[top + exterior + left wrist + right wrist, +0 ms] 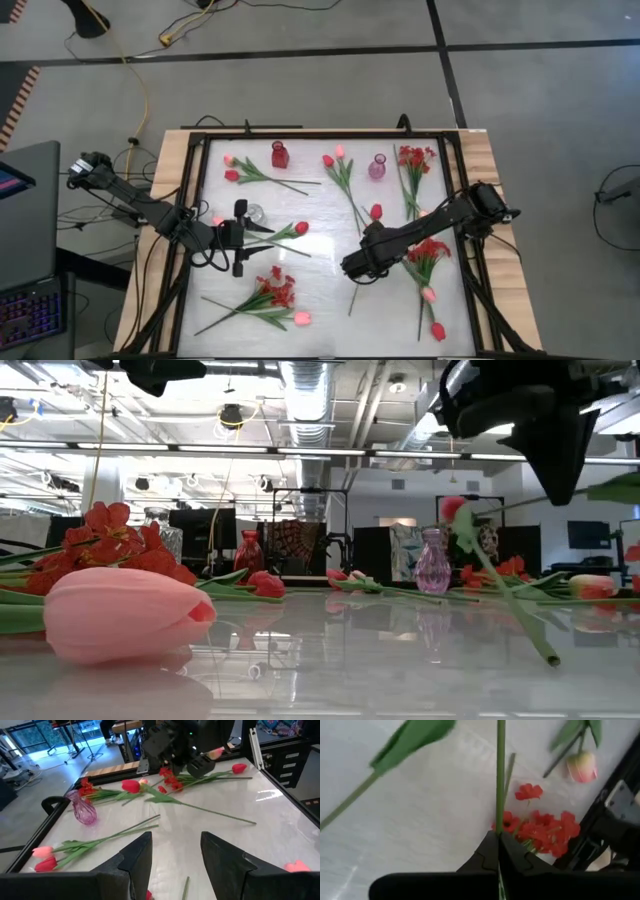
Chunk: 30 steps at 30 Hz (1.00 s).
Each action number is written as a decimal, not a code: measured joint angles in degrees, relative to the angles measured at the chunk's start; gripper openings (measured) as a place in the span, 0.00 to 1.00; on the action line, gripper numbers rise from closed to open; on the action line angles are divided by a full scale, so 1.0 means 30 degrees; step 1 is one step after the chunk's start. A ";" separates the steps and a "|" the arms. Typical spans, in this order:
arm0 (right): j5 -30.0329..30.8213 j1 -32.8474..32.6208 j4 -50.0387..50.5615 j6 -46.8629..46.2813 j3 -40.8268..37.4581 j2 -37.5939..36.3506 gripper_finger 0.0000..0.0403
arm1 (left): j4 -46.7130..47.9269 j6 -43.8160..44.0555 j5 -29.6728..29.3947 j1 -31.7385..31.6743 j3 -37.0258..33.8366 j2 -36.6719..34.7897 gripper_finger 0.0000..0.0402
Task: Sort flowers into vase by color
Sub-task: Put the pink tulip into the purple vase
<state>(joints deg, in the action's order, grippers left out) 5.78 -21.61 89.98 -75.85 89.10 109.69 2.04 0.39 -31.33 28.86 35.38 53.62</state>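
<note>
My right gripper (355,268) hangs over the table's middle, shut on the green stem of a pink tulip (376,212). In the low view a red tulip (455,508) slants, head raised and cut end (552,658) low near the table. My left gripper (175,865) waits open at the table's left (240,236) and touches nothing. At the back stand a red vase (279,155) and a pink vase (377,165). A clear vase (255,213) stands by the left gripper. My right gripper pinches the pink tulip's thin stem (499,827) between its two fingertips, roughly at mid-length as the high view shows it. The fingers come from above, pointing steeply down. The head end is lifted; whether the cut end touches the table I cannot tell.
Loose flowers lie around: pink and red tulips (232,168) at the far left, a tulip pair (335,158) at mid-back and red sprays (415,158) (430,250) on the right. A spray with a pink tulip (275,295) lies near the front. A black frame (465,250) rims the table.
</note>
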 joint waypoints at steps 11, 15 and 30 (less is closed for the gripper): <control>-0.0490 -0.0131 -0.0034 0.5667 -0.0117 0.0707 0.06 | 0.0005 -0.0034 0.0000 -0.0005 0.0000 -0.0005 0.39; -0.0517 -0.0139 -0.0271 0.8082 -0.0117 0.0707 0.06 | 0.0017 -0.0039 -0.0007 -0.0007 0.0000 -0.0005 0.39; 0.5159 0.0873 -0.0154 1.0590 -0.0117 0.0707 0.06 | 0.0024 0.0015 -0.0022 -0.0004 0.0000 -0.0005 0.39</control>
<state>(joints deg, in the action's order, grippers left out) 21.26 -18.99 89.52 -44.08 88.75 111.81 2.11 0.44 -31.40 28.85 35.38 53.60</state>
